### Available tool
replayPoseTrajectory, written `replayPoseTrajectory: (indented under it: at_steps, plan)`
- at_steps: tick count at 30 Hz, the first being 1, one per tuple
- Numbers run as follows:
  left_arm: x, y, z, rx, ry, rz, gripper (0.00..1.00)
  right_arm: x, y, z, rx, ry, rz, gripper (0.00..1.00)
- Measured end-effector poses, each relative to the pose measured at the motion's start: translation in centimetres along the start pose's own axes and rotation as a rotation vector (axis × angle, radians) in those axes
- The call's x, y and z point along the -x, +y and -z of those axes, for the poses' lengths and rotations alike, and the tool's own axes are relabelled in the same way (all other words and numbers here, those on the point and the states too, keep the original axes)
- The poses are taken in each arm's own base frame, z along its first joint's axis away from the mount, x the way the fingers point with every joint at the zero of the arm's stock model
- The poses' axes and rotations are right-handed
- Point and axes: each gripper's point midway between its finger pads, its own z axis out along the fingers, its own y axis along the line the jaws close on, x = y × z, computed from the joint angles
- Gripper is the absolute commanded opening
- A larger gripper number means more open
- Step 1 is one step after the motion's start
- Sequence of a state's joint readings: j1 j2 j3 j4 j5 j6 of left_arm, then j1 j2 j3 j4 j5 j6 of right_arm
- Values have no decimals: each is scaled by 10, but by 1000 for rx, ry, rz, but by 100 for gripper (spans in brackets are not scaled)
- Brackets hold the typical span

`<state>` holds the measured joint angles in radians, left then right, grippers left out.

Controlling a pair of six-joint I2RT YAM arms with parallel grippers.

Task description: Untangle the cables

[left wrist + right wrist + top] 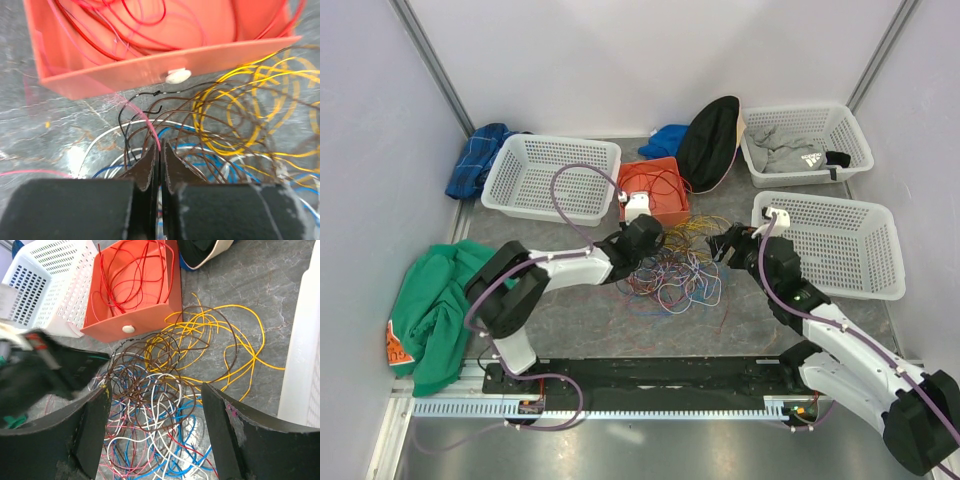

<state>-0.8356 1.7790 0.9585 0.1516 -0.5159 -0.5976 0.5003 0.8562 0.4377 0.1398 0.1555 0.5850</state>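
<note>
Left gripper (159, 150): jaws pressed together on a pink cable (152, 127). Right gripper (155, 390): spread, empty, above the cables (150, 430). Step, as judged: one strand seized for pulling free; next needs a slow lift

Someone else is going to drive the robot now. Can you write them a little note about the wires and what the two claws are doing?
Left gripper: shut, seemingly pinching a pink cable just in front of the orange box.
Right gripper: open, empty, above the tangle.
Cables: red cables lie in the orange box; yellow cables spread beside the pile; brown, white and blue ones are knotted together on the table.
Done: red ones look sorted.
Left: pull the pink one free, then separate the rest.
</note>
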Motion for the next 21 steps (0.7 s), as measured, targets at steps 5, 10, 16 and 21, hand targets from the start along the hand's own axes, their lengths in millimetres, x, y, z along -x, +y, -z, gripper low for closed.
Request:
replayPoseTrajectory:
  at_steps: [5,10,16,21]
  plan:
    - [43,-2,51,-63,-77,43,2,-2,-1,2,0,3,-3,78]
    - [117,-8,150,-238,-207,139,2,7,10,10,52,-20,-10,77]
    - [156,14,245,-404,-299,212,2,6,24,28,138,-45,-31,77]
    - [155,23,274,-450,-276,203,2,-3,52,40,269,-15,-21,79]
